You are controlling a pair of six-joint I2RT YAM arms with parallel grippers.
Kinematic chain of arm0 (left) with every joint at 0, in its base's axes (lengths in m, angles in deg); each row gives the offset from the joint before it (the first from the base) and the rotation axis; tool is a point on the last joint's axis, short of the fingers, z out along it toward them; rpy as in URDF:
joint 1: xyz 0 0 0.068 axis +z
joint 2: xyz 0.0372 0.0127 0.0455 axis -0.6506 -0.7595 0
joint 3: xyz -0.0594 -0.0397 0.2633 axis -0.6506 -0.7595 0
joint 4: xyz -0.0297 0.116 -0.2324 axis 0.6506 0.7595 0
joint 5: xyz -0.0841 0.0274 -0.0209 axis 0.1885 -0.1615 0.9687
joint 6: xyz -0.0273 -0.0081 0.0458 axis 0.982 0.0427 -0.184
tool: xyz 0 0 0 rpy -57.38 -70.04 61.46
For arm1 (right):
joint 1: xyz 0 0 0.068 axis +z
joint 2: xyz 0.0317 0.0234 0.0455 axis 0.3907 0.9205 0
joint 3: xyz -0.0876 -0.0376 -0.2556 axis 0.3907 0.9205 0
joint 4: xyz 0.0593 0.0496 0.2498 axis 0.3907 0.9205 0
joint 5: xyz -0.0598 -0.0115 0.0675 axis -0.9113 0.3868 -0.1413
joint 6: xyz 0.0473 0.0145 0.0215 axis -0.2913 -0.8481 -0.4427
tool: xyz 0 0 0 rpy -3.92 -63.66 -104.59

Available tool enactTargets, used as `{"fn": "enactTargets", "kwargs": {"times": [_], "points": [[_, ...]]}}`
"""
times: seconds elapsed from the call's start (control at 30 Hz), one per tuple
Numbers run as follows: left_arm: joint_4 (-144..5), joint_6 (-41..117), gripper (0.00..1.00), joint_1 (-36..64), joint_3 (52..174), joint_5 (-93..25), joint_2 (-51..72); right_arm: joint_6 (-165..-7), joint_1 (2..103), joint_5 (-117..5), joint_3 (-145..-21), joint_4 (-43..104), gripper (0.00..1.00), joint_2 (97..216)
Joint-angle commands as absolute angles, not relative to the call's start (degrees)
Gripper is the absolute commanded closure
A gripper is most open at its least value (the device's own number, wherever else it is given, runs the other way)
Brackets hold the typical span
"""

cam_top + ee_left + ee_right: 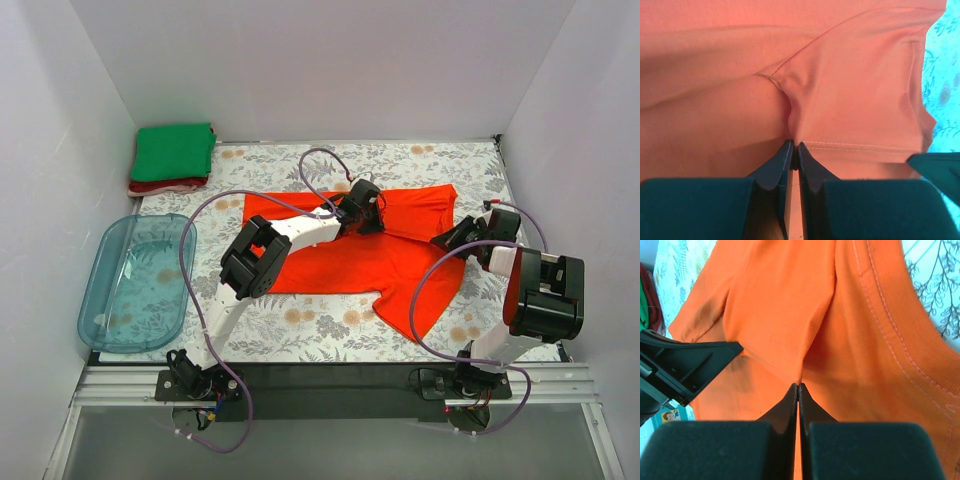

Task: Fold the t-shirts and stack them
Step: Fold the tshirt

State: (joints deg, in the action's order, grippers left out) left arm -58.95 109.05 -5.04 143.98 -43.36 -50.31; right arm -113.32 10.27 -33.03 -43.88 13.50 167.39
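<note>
The orange-red t-shirt (350,258) lies spread on the flowered table, partly creased. My left gripper (368,212) is shut on a pinch of its cloth near the upper middle; in the left wrist view the gripper (794,145) nips a fold beside a stitched hem (850,146). My right gripper (447,240) is shut on the shirt's right part; in the right wrist view the gripper (798,386) pinches a ridge of the shirt (790,315) near the ribbed collar (900,350). A green folded shirt (173,152) lies on a dark red one (165,187) at the back left.
A clear blue plastic tub (135,282) stands at the table's left, near the front. White walls close the back and both sides. The flowered cloth (300,325) covers the table. Purple cables loop over both arms.
</note>
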Motion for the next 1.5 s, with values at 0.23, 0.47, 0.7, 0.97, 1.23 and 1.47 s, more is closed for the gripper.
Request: {"fn": "enactTargets", "kwargs": {"times": [0.23, 0.47, 0.7, 0.97, 1.23, 1.47], "points": [[-55.5, 102.3, 0.94, -5.3, 148.1, -47.4, -43.6, -113.4, 9.2, -31.5, -47.6, 15.8, 0.99, 164.4], [-54.0, 102.5, 0.93, -5.4, 148.3, -46.9, -42.7, -113.2, 9.1, -31.3, -47.8, 17.4, 0.99, 165.5], [-52.5, 104.4, 0.81, -5.4, 148.3, -46.3, -44.7, -111.4, 9.2, -32.7, -48.2, 20.1, 0.95, 166.9], [-52.4, 106.4, 0.56, -5.3, 146.2, -47.3, -43.5, -109.8, 9.1, -35.5, -48.1, 22.1, 0.72, 165.0], [-52.6, 107.4, 0.51, -3.7, 143.7, -48.4, -40.1, -107.5, 9.1, -37.1, -50.2, 23.0, 0.65, 164.0], [-53.7, 110.8, 0.51, -3.6, 145.8, -38.7, -43.7, -109.7, 9.2, -33.6, -50.7, 21.4, 0.62, 167.6]]}}
